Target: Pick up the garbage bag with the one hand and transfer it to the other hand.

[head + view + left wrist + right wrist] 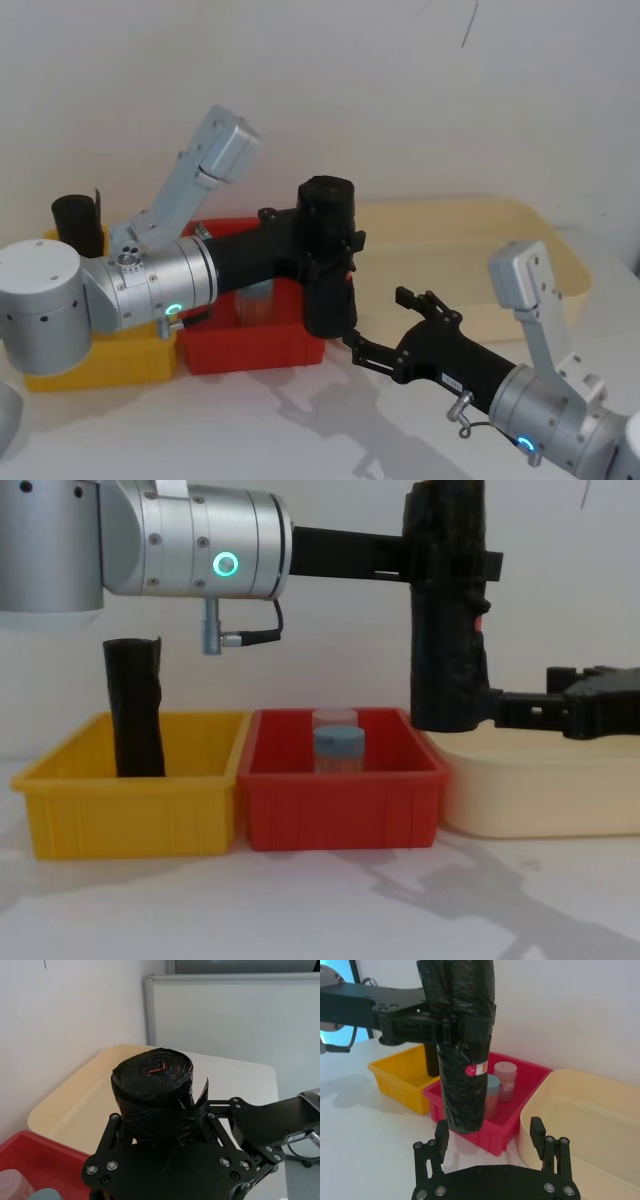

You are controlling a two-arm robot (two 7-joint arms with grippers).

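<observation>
The garbage bag (pixel 328 295), a thick black crinkled roll, hangs upright in the air over the right end of the red bin (pixel 250 350). My left gripper (pixel 335 245), on the green-ringed arm, is shut on the roll's upper half; this grip also shows in the chest view (pixel 450 560). The bag's rolled top (pixel 152 1072) pokes out between its fingers. My right gripper (pixel 380 322), on the blue-ringed arm, stands open just right of the bag's lower end (pixel 465 1105). One of its fingers (pixel 495 706) reaches almost to the roll. Its jaws (pixel 489 1130) hold nothing.
A yellow bin (pixel 120 800) at the left holds a slimmer black roll (pixel 135 710) standing upright. The red bin (pixel 340 800) holds two small jars (pixel 338 748). A cream tray (pixel 480 240) lies to the right, behind my right arm. A white wall is close behind.
</observation>
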